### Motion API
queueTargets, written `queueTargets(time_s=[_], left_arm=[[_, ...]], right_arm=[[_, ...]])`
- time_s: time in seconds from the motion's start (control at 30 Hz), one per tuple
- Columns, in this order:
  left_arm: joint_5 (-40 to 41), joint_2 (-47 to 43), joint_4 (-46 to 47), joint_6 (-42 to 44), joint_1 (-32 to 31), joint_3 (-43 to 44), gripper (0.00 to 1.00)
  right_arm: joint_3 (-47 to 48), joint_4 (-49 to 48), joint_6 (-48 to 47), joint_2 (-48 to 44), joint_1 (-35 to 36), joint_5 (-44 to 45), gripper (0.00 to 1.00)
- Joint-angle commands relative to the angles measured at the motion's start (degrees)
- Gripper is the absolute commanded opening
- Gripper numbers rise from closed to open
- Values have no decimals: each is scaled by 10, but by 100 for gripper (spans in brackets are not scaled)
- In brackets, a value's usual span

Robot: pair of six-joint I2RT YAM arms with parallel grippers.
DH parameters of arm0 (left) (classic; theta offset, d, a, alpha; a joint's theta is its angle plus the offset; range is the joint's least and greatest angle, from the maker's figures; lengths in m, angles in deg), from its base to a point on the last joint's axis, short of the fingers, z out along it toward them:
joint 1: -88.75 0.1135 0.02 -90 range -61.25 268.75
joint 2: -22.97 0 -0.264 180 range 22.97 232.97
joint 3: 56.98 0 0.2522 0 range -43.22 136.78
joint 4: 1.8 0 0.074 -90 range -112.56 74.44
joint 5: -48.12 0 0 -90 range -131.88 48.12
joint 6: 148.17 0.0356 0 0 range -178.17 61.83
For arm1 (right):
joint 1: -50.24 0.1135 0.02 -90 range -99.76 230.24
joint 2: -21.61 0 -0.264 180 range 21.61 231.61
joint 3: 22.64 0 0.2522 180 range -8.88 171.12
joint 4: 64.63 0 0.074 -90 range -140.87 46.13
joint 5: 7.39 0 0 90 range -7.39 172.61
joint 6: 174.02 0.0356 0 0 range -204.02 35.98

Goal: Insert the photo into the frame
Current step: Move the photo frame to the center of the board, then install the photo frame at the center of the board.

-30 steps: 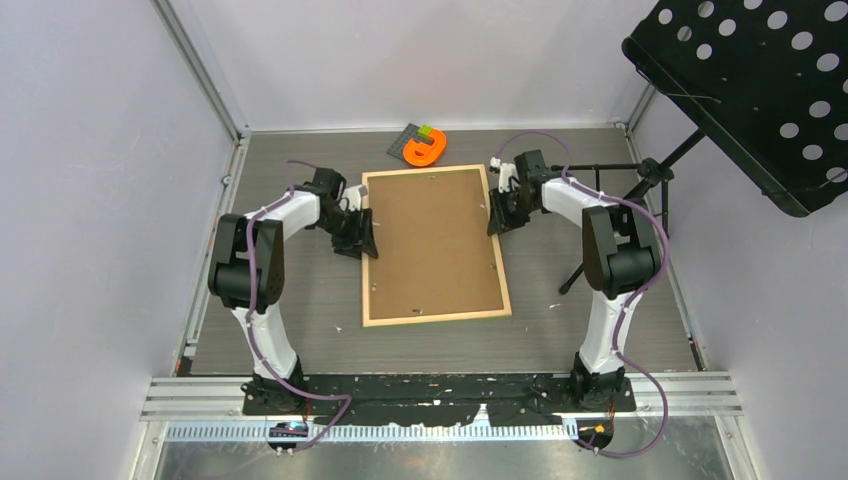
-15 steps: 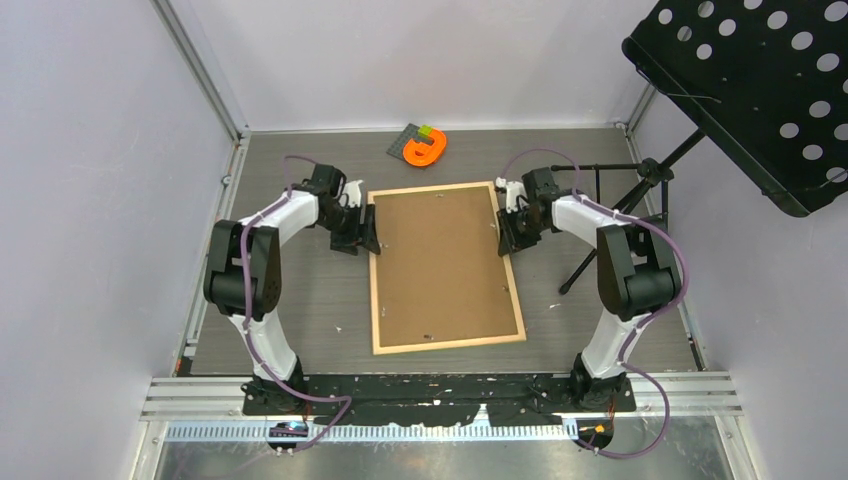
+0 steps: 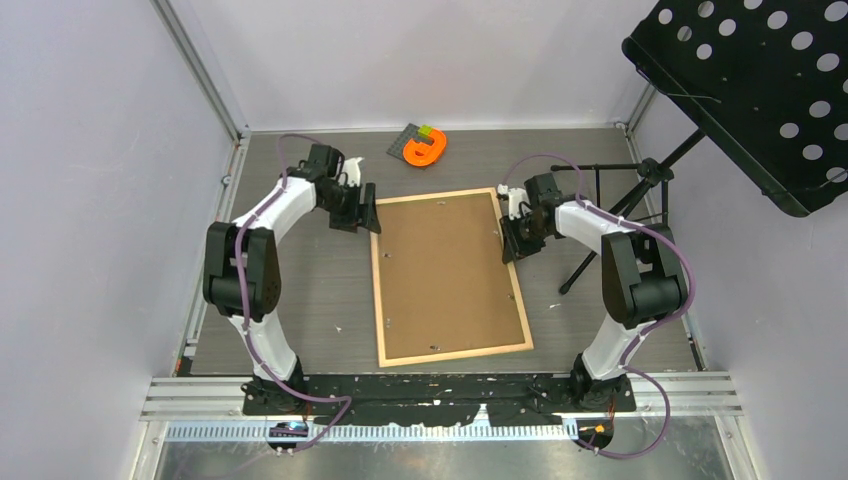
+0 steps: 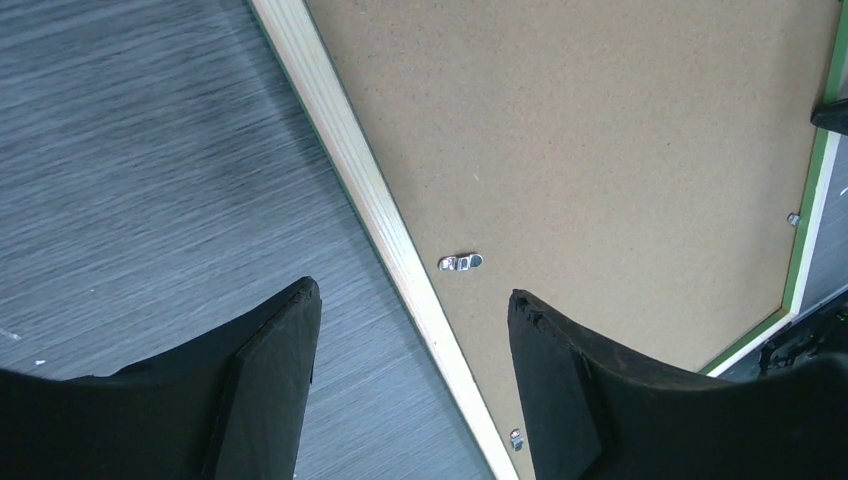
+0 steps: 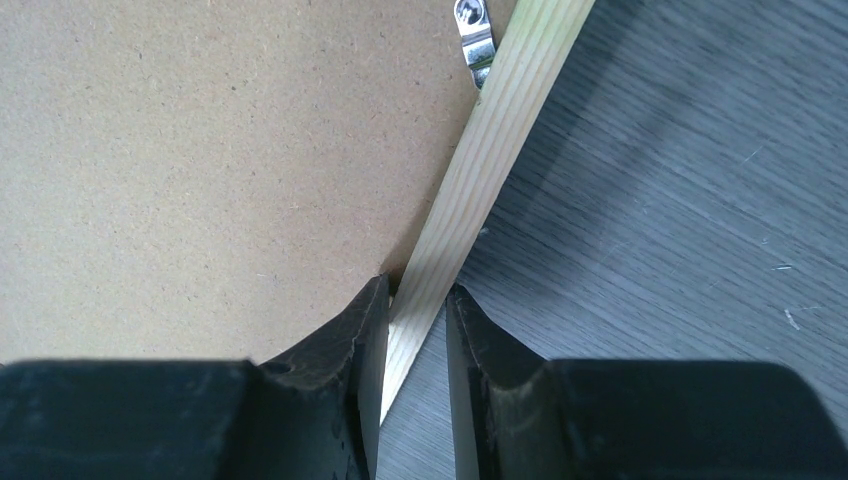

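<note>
Pale natural wood forms the thin rails of the frame [image 3: 456, 355], a large rectangle lying flat in the centre of the overhead view, its long sides running toward the top and tilted slightly off the desk's [image 3: 300, 280] edges. A plain brown backing board [image 3: 448, 272] with a fine speckled, fibrous surface fills it, held by small bright metal tabs [image 4: 460, 262] at the rail's inner edge. In the left wrist view a bright green strip shows along the frame's far rail at the right edge. The desk is dark grey with a streaked, wood-like grain.

The left tool [image 3: 362, 212] hangs at the frame's upper left corner, released: its two black, blunt fingers [image 4: 285, 340] stand wide apart, with the wooden rail passing below the gap. The right tool [image 5: 415, 290], at the centre right of the overhead view, is clenched on the frame's right rail, one pad on the board side and one on the desk side.

An orange, curved plastic piece [image 3: 425, 150] sits at top centre, and a black perforated stand [image 3: 750, 80] fills the upper right.
</note>
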Motion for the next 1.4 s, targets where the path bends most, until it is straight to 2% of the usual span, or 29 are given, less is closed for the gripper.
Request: queueTargets(time_s=[0.0, 0.27, 0.47, 0.83, 1.1, 1.37], left_arm=[[1, -31, -10, 9, -3, -9, 68], [39, -27, 10, 20, -43, -48, 67], [70, 0, 10, 22, -71, -39, 66], [94, 48, 7, -9, -74, -15, 60], [78, 67, 5, -23, -74, 4, 60], [108, 71, 15, -30, -74, 8, 60]], right_arm=[[0, -2, -15, -23, -2, -17, 6], [1, -8, -10, -11, -7, -40, 6], [0, -8, -9, -11, -12, -49, 6], [-1, -9, -10, -9, -19, -62, 6], [-1, -8, -11, -6, -23, -66, 6], [-2, -8, -11, -4, -26, -72, 6]])
